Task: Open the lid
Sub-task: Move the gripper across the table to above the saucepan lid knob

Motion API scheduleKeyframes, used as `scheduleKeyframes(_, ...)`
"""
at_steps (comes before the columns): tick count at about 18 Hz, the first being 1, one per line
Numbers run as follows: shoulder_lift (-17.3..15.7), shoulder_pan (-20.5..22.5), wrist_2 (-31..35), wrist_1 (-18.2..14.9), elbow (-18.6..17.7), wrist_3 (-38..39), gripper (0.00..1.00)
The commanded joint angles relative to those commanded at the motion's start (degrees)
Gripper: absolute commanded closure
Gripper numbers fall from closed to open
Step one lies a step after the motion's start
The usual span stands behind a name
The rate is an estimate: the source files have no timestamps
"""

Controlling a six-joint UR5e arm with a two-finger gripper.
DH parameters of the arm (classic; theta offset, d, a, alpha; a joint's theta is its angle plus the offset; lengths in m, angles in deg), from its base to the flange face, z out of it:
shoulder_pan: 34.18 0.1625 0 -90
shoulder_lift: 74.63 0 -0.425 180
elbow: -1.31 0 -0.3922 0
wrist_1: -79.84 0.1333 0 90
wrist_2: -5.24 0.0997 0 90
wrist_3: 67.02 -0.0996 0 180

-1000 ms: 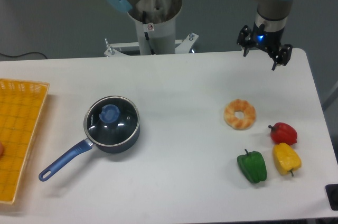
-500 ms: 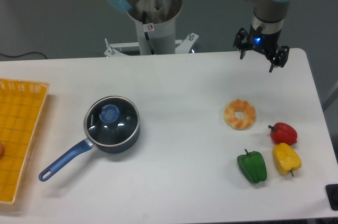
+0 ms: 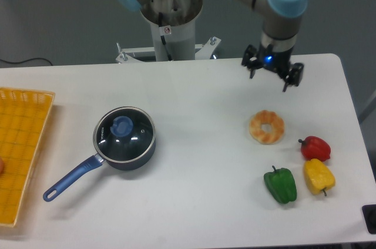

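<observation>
The gripper (image 3: 271, 75) hangs over the upper right of the table, its two fingers spread apart with nothing visible between them. Far to its left, a dark round lid (image 3: 137, 134) with a blue knob (image 3: 122, 127) lies on a pan, whose blue handle (image 3: 73, 177) points to the lower left. The gripper is well apart from the lid and knob. The lid hides the inside of the pan.
An orange ring (image 3: 256, 126) lies below the gripper in view. Red (image 3: 316, 148), yellow (image 3: 319, 177) and green (image 3: 281, 186) peppers are at the lower right. A yellow crate (image 3: 23, 143) stands at the left edge, and a black object (image 3: 369, 216) at the lower right corner.
My gripper has moved left and slightly down in the view, with its fingers still apart. The lid, pan and peppers have stayed in place.
</observation>
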State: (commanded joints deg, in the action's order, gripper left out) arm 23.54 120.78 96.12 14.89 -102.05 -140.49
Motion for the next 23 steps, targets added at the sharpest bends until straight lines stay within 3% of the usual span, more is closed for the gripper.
scheduleKeyframes(15,0.53,-14.94,-0.18,0.09,0.97,-9.14,0.0)
scheduleKeyframes(23,1.41,-25.23,-0.09,0.18,1.85,-9.67,0.0)
